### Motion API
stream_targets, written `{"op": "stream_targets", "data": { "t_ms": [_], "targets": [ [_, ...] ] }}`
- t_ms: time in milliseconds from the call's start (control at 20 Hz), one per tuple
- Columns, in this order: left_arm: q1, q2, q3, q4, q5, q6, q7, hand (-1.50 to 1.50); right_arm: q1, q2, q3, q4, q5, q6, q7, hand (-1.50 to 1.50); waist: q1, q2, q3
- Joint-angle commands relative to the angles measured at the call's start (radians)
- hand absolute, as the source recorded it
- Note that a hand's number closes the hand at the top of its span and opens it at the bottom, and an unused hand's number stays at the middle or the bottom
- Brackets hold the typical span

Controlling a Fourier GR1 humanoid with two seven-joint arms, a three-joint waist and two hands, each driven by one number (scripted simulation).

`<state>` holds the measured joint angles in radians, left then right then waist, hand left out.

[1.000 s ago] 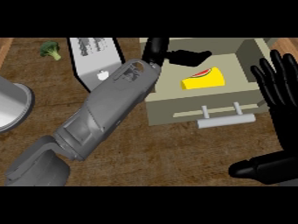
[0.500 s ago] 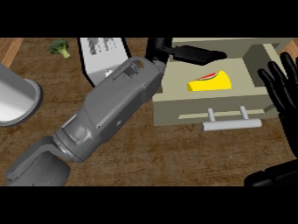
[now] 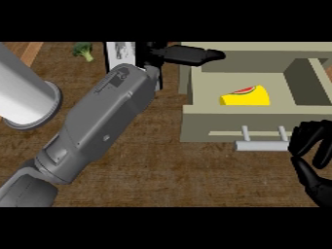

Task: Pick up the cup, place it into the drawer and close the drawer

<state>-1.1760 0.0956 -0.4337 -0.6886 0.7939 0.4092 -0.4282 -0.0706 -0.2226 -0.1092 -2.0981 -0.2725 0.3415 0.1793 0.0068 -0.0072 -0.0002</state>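
Cup (image 3: 246,96) lying in open drawer (image 3: 308,85); right hand (image 3: 318,151), fingers curled, empty, beside handle (image 3: 262,145): push squarely.

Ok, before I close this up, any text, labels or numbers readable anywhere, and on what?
No readable text anywhere.
Left forearm: dark marking near the wrist, too blurred to read.
White object behind the left hand: dark marks, unreadable.
Yellow cup in the drawer: a red and green patch, no lettering.
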Motion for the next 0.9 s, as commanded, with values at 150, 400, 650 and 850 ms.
{"op": "stream_targets", "data": {
  "t_ms": [150, 400, 650, 850],
  "targets": [
    [0.233, 0.124, -0.002, -0.297, -0.004, 0.057, 0.07, -1.5, 0.057, -0.052, 0.038, -0.042, 0.136, 0.051, -0.012, 1.5, 0.028, -0.008, 0.0],
    [0.445, 0.256, 0.043, -0.472, 0.017, -0.004, 0.086, -1.5, 0.056, -0.04, 0.081, -0.029, 0.224, 0.031, 0.015, 1.5, 0.015, 0.0, 0.0],
    [0.604, 0.369, 0.059, -0.725, 0.03, -0.007, 0.167, -1.5, -0.001, -0.052, 0.071, 0.173, 0.358, 0.022, -0.091, 1.5, 0.028, 0.002, 0.001],
    [0.688, 0.39, 0.106, -0.713, 0.057, -0.083, 0.137, -1.5, 0.022, -0.115, 0.186, 0.124, 0.546, 0.054, -0.18, 1.5, 0.014, 0.004, 0.0]
  ]
}}
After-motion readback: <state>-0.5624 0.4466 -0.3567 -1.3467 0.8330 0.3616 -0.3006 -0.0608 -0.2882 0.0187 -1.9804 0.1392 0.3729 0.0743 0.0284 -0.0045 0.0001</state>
